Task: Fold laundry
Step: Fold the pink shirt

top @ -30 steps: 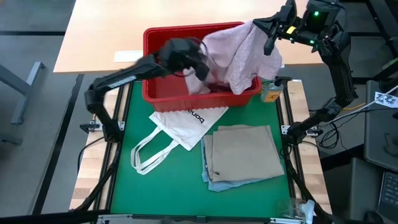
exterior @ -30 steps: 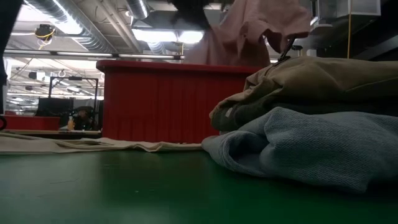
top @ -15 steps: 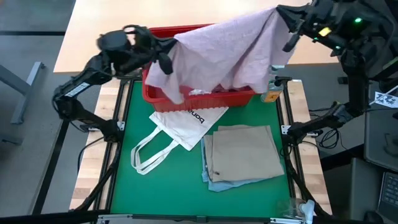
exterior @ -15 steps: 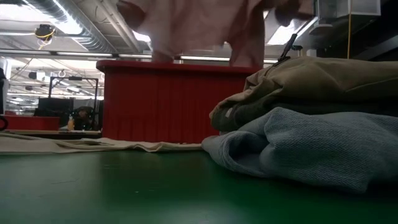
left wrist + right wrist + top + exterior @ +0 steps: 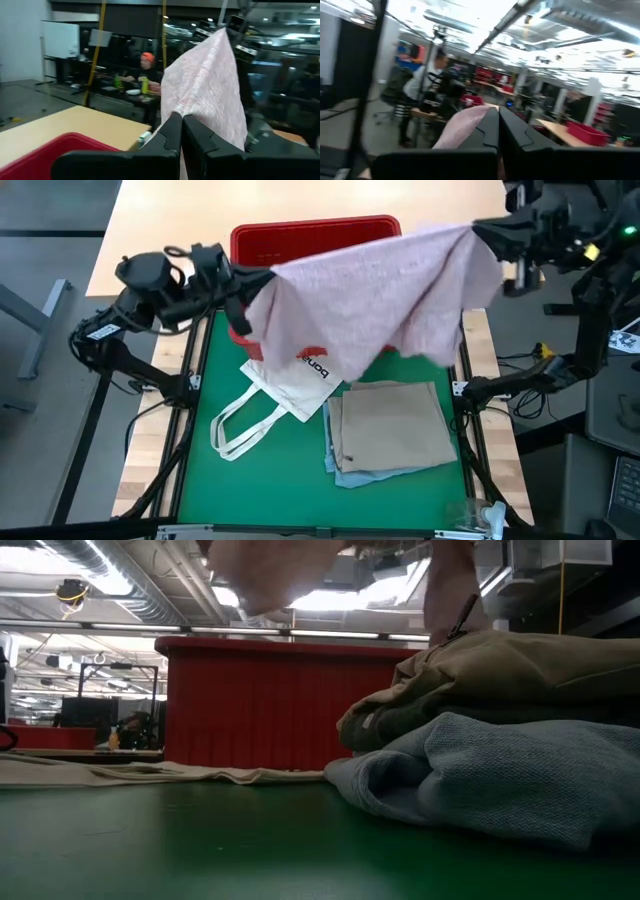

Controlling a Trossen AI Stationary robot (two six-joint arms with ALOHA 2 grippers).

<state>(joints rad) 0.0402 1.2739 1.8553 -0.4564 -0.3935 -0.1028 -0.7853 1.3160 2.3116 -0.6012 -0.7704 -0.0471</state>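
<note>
While the mottled pink garment (image 5: 380, 300) was held stretched in the air above the bench's far edge and the red basket (image 5: 300, 242), the left claw (image 5: 243, 285) and right claw (image 5: 488, 235) were each clamped on an upper corner. Spreading was judged underway; lowering it flat onto the bench (image 5: 270, 480) would be called for next.

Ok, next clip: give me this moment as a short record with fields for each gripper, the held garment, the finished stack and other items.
left gripper: shut on one corner of the pink garment
right gripper: shut on the opposite corner
pink garment: stretched between both arms, above the red basket
folded stack: beige garment over light blue garment
tote bag: flat beside the stack
</note>
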